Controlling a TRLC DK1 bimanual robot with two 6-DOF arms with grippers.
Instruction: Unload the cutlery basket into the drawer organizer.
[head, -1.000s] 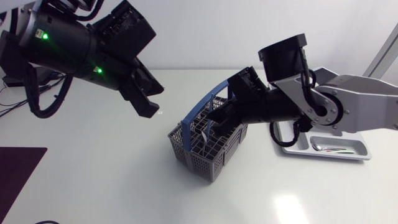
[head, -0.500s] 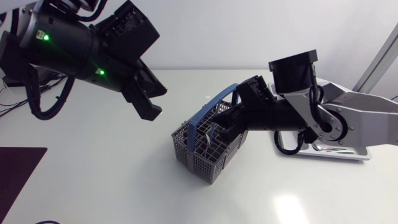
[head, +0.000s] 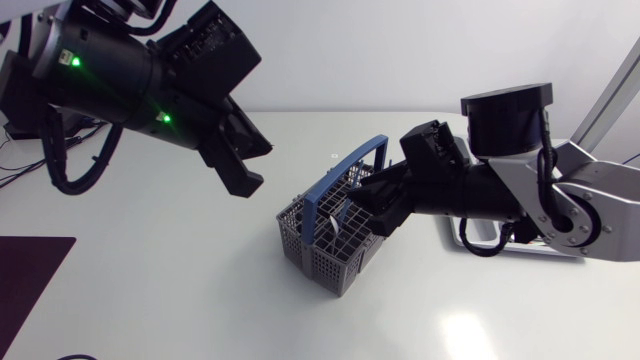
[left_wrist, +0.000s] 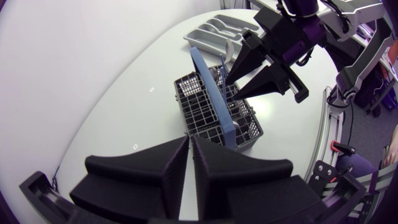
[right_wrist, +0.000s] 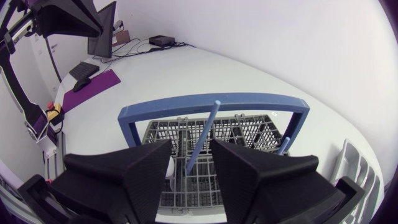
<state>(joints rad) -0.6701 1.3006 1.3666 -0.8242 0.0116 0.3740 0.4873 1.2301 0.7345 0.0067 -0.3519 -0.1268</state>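
1. The cutlery basket (head: 310, 250) is grey mesh and stands on the desk (head: 200, 290), with its blue handle (right_wrist: 261, 98) arched over it.
2. Inside the basket a thin blue-stemmed utensil (right_wrist: 202, 137) leans tilted, its top end up against the handle bar. A second blue stem (right_wrist: 284, 146) stands at a corner of the basket. What their working ends are we cannot tell; they are hidden down in the mesh.
3. Handling, as we judge it:
   - The stem looks stiff, light and smooth, so it is likely to slip if pinched near the tip.
   - The best hold is on the upper stem, above the basket rim and below the handle bar.
   - It should be drawn out along its own lean so it does not snag the mesh or the bar.
4. The basket itself looks light. A snagged piece could drag or tip it.
5. Our right claw (right_wrist: 189, 155) hangs over the basket's open top with its fingers apart. The leaning stem shows in the gap ahead of them, and we see no contact.
6. The drawer organizer (left_wrist: 214, 31) lies on the desk beyond the basket, on the right arm's side. The carry will be short.
7. Our left claw (left_wrist: 189, 165) is raised well clear of the basket on the opposite side. Its fingers are together and hold nothing.
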